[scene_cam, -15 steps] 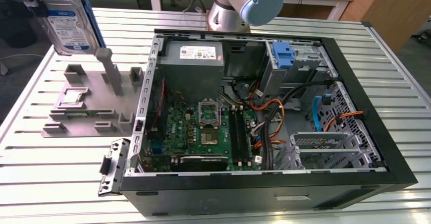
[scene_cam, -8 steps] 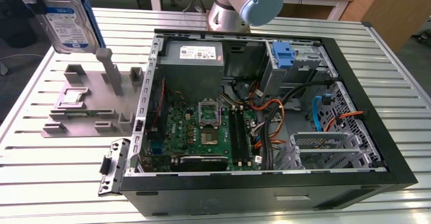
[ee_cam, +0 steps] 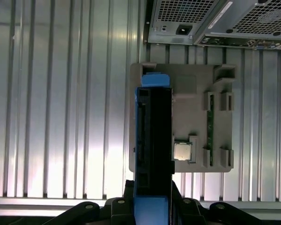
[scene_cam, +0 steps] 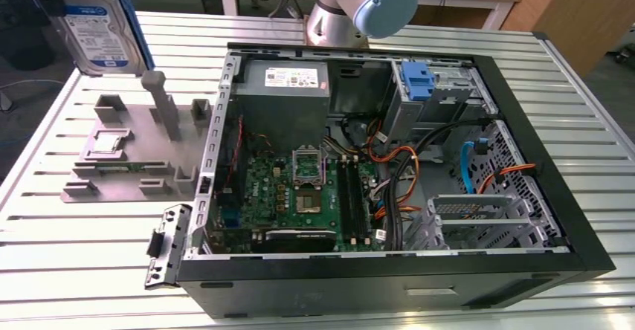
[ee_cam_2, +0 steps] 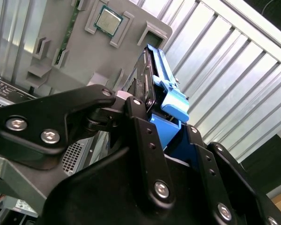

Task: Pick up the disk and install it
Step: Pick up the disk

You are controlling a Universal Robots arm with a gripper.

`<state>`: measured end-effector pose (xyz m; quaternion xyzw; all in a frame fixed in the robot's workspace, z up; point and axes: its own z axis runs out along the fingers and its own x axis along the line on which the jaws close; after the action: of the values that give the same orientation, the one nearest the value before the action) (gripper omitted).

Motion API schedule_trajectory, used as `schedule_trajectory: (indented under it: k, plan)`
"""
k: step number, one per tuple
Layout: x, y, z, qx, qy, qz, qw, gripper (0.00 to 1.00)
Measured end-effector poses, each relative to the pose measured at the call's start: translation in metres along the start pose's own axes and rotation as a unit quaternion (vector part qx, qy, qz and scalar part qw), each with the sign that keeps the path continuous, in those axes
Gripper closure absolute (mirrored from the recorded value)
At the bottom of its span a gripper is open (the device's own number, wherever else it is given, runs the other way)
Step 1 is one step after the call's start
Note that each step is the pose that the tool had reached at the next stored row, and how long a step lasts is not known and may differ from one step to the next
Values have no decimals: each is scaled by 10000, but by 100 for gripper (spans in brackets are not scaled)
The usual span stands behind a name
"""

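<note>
Black gripper (ee_cam_2: 164, 116) clenched on silver rectangular disk in blue plastic carrier (scene_cam: 100, 29), held upright above grey plastic fixture (scene_cam: 124, 155); edge grip likely suits bay insertion.

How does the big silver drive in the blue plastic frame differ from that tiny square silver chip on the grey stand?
The silver hard drive in its blue plastic frame is far bigger than the small square silver chip. The drive is rectangular and labelled white and blue; the chip is square. The drive is held on edge, clamped in the gripper; the chip lies flat in the grey holder. Both are silvery metal.
</note>
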<state>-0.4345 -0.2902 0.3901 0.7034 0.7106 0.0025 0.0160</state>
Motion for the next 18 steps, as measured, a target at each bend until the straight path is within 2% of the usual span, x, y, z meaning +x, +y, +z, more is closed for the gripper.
schedule_trajectory:
  k: [18]
  plan:
    - [-3, 4, -169, -1, 0, 0, 10000, 63]
